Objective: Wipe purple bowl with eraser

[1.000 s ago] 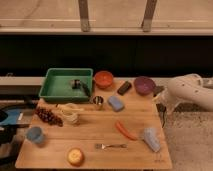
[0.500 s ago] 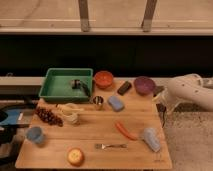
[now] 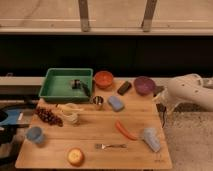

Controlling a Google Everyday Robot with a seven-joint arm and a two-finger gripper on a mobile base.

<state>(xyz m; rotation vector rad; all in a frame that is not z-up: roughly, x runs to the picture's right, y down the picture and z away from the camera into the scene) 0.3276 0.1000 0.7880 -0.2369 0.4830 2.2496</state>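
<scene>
One move comes first: the open gripper [image 3: 160,98], just right of the purple bowl [image 3: 144,85], must reach left for the eraser [image 3: 124,88].

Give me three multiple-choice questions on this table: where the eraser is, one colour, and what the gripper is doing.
1. The eraser lies: A) between the orange bowl and the purple bowl; B) inside a bowl; C) on the floor.
2. The tray is: A) red; B) green; C) white.
3. The gripper, at the table's right edge: A) grips the eraser; B) presses into the purple bowl; C) holds nothing, jaws open.
Answers: A, it sits between both bowls; B, its rim is green; C, the eraser lies untouched on the table.
</scene>
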